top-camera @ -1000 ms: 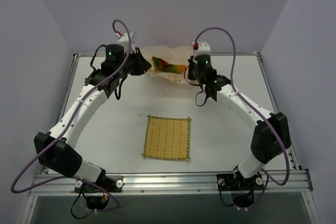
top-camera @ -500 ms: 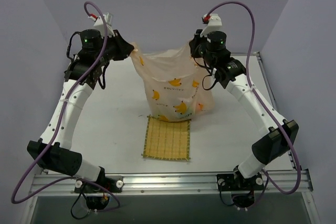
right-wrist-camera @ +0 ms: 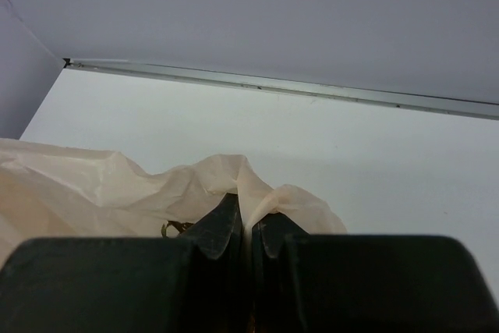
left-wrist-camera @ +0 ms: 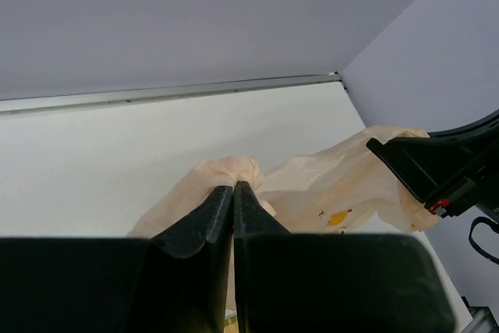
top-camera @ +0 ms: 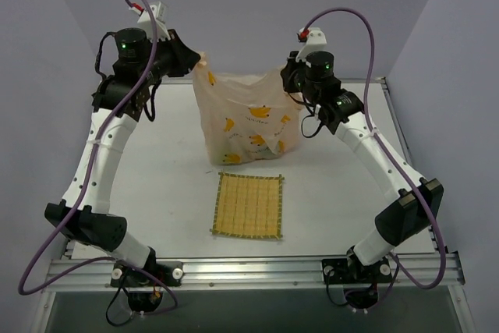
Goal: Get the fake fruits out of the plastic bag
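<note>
From above, the plastic bag (top-camera: 245, 118) hangs stretched between the two arms just beyond the far edge of the yellow mat (top-camera: 249, 205). Its bottom hangs above the table (top-camera: 156, 177), close to the mat's far edge. The wrist cameras show the grips. The left gripper (left-wrist-camera: 233, 186) is pinched tight on a bunched corner of plastic, and the right gripper (right-wrist-camera: 245, 207) is closed on a fold of the opposite rim. I can't make out the fake fruits through the plastic. Half a second ago the bag's bottom overlapped the mat's far edge; now it hangs slightly farther back and looks slacker. Both arms are raised high beyond the mat, elbows splayed outward, wrists turned in toward each other.
</note>
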### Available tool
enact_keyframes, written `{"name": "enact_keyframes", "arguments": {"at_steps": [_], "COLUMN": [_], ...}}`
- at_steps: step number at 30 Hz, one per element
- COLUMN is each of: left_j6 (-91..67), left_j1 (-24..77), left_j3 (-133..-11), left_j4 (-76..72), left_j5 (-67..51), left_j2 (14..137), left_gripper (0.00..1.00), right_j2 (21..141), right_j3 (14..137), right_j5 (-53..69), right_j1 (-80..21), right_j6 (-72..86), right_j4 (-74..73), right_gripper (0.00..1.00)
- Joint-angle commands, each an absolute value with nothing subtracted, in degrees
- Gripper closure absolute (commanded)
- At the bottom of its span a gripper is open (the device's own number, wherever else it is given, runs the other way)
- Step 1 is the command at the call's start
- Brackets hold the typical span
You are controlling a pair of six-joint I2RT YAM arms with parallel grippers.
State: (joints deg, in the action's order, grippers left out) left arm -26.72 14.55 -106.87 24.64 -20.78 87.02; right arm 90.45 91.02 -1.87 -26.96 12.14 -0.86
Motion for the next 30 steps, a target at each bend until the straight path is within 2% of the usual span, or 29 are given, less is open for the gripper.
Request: {"name": "enact_keyframes", "arguments": {"at_steps": [1,21,27,30], "left_j6": [-24.87,-25.05,-25.49,-26.71], "left_j1": [14.15,12.57,12.57,12.57], "left_j3": [-112.93,-114.87,-112.59,-105.93], "left_j4": [25.40,23.73,23.20,20.32], "left_j5": [-20.57,-21.01,-20.92,-20.74], "left_j2": [87.36,88.69,86.22,83.95], "left_gripper": [0.98,0.98,0.98,0.98], "right_j2": [88.85,93.35,90.27,89.39], "right_j3": [94.83,99.85,95.64,88.98], "right_j5": [-0.62,2.29,0.88,0.44], "right_j1": [-26.54,-25.93,-25.75,-25.23], "right_j6": [10.90,9.84,10.11,11.51], "right_j4": [0.88,0.70,0.88,2.01], "right_gripper": [1.00,1.00,1.00,1.00]}}
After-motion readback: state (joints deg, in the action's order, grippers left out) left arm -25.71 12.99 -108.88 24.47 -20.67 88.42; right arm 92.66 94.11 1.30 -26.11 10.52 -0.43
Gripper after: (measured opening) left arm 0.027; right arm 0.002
